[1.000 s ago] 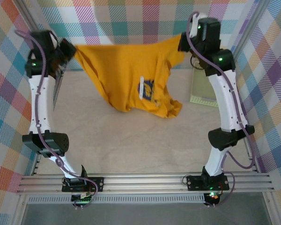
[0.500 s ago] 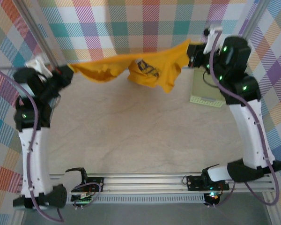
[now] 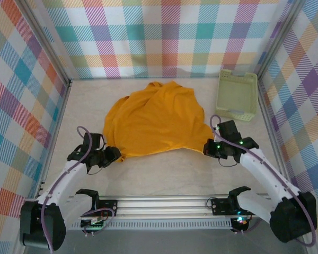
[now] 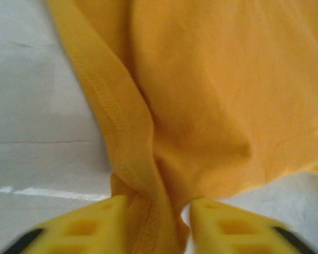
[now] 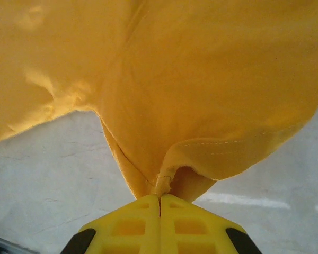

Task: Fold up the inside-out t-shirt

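T-shirt (image 3: 153,124) lies as rumpled mound of soft yellow cotton.

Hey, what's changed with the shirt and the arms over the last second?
Both arms swung down and back toward their bases, bringing the t-shirt from hanging in the air to lying spread on the table. The left gripper has begun opening, with cloth still between its jaws; the right gripper stays shut on the cloth. The basket has not moved.
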`<state>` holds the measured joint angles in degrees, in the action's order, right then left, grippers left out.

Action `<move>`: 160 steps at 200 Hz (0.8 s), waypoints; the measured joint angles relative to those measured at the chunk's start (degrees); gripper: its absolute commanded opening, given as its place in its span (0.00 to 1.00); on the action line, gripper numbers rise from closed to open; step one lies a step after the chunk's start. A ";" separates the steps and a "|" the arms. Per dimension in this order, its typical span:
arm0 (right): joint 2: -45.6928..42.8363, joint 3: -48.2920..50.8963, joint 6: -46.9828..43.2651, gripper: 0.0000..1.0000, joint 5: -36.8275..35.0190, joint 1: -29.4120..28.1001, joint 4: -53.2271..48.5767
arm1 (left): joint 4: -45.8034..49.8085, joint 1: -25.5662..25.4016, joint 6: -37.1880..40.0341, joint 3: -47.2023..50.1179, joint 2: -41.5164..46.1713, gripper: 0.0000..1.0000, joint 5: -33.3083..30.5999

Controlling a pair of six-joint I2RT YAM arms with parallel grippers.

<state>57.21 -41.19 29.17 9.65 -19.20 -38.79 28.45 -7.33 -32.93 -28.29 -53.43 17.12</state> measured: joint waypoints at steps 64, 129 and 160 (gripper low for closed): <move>-2.47 -0.31 5.35 0.08 -0.17 -2.91 -0.07 | 9.60 -2.43 -3.67 -12.68 6.10 0.61 -12.31; 5.09 -4.74 3.52 0.47 -8.02 -4.76 -5.03 | 11.72 -23.12 -10.03 -14.56 -10.49 0.67 -25.31; 6.71 -6.14 2.93 0.45 -11.65 0.28 -6.10 | 9.79 -28.35 -10.86 -17.20 -20.52 0.66 -27.28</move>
<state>63.92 -47.33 32.10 -2.00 -18.92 -44.88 38.24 -35.68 -43.79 -45.50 -73.95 -10.15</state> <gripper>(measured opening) 0.461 0.668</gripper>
